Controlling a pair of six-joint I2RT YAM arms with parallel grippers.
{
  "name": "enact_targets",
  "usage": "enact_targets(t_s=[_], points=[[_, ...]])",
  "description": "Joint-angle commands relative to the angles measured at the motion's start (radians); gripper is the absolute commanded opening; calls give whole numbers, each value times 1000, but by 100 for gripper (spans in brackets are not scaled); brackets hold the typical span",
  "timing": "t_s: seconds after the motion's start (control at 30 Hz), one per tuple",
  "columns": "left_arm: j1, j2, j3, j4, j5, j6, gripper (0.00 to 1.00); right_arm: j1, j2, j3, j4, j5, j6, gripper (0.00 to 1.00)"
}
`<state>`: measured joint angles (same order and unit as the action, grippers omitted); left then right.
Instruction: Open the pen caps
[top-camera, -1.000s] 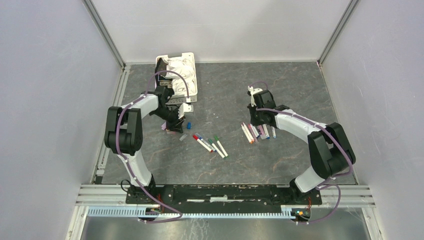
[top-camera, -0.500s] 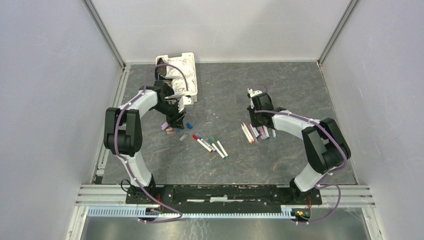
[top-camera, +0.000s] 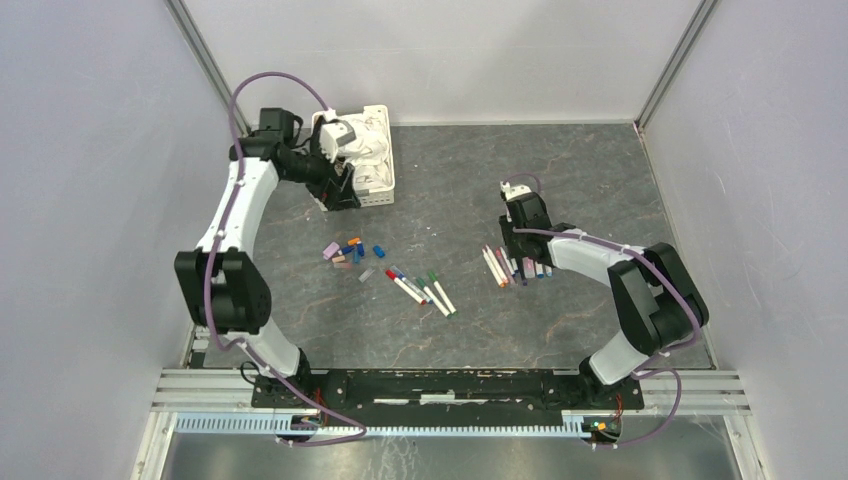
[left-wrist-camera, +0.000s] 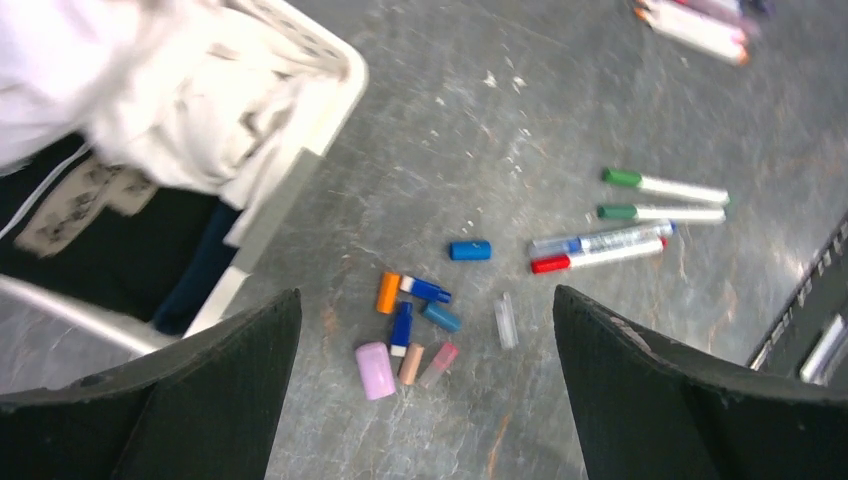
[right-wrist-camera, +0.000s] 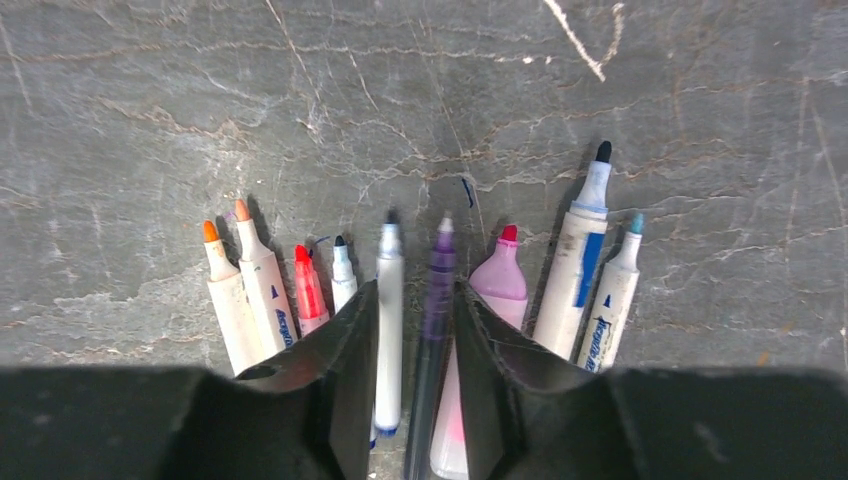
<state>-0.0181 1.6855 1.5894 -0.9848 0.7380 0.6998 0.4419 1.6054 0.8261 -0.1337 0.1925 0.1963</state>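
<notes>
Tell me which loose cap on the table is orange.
The orange cap at the cluster's upper left in the left wrist view; the rest are blue, pink, tan or clear.

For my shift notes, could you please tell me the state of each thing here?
Left claw: wide open, empty.
Right pens: uncapped.
Right claw: part open, astride two of those.
Middle pens: capped.
Caps: off, lying loose.
Basket: holds cloth.
</notes>
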Motion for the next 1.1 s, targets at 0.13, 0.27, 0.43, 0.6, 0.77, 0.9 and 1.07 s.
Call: enact_targets(t_s=[0.13, 0.27, 0.43, 0.6, 0.77, 0.9, 1.07], points=[[52, -135, -118, 358, -314, -408, 100, 38, -102, 33, -12, 60, 1, 50], [124, -77, -87, 285, -205, -374, 100, 100, -134, 51, -12, 70, -8, 58], [178, -143, -145, 360, -200, -389, 100, 246, -140, 94, -16, 103, -43, 70], [186, -185, -203, 415, -308, -389, 100, 327, -119, 107, 25, 64, -60, 85], [224, -213, -242, 414, -250, -353, 100, 387, -119, 58, 121, -45, -55, 96], [222, -260, -273, 400, -192, -311, 100, 453, -73, 74, 103, -65, -56, 95], [223, -220, -262, 326, -161, -283, 100, 513, -24, 83, 88, -74, -35, 88]])
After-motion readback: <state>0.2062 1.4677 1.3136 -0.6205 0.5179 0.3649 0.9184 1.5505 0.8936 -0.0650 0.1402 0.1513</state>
